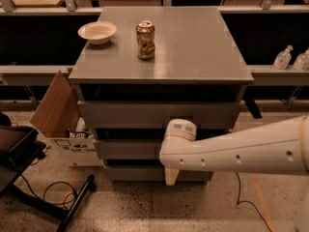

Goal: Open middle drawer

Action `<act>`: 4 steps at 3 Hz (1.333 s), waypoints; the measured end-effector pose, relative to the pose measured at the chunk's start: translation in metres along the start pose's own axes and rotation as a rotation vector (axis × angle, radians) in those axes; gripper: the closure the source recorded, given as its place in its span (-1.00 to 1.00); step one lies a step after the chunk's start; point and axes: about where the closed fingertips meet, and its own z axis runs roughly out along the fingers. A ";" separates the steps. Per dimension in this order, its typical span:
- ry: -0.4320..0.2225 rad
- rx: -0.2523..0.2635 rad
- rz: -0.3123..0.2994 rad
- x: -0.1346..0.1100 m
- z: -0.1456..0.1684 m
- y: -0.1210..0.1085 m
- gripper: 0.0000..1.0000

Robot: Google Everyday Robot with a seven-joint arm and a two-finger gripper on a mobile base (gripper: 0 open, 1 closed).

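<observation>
Grey all over, the cabinet fills the middle of what we see: a flat counter (203, 42) on top and three handleless drawer fronts stacked beneath it. The middle drawer (128, 149) is the second front down, between the top drawer (145, 114) and the bottom drawer (137, 173). Its panel looks pushed in, roughly in line with its neighbours, with a dark gap above it. The right part of its front is hidden behind the robot.

The white arm (241, 149) reaches in from the right edge and lies across the lower drawers. Its rounded wrist sits in front of the middle drawer, a little right of centre. Below it the end effector (171, 176) shows as a cream-coloured tip pointing down toward the speckled floor (145, 207), in front of the bottom drawer. The end effector is open (the arm covers most of it), but we cannot tell whether it touches any drawer front.

On the counter we see a pale bowl (97, 32) near the rear left corner. Just to its right a dented copper-coloured can (145, 39) stands upright, and the two do not touch.

Left of the cabinet an open cardboard box (54, 105) sits on the floor, near a black stand (29, 178) and a looped cable (58, 195). On a ledge at the right stand two clear bottles (283, 57).
</observation>
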 end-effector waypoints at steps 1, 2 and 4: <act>0.049 -0.035 -0.016 -0.010 0.038 -0.004 -1.00; 0.080 -0.073 -0.022 -0.020 0.073 -0.010 -1.00; 0.090 -0.116 -0.024 -0.042 0.108 -0.014 -1.00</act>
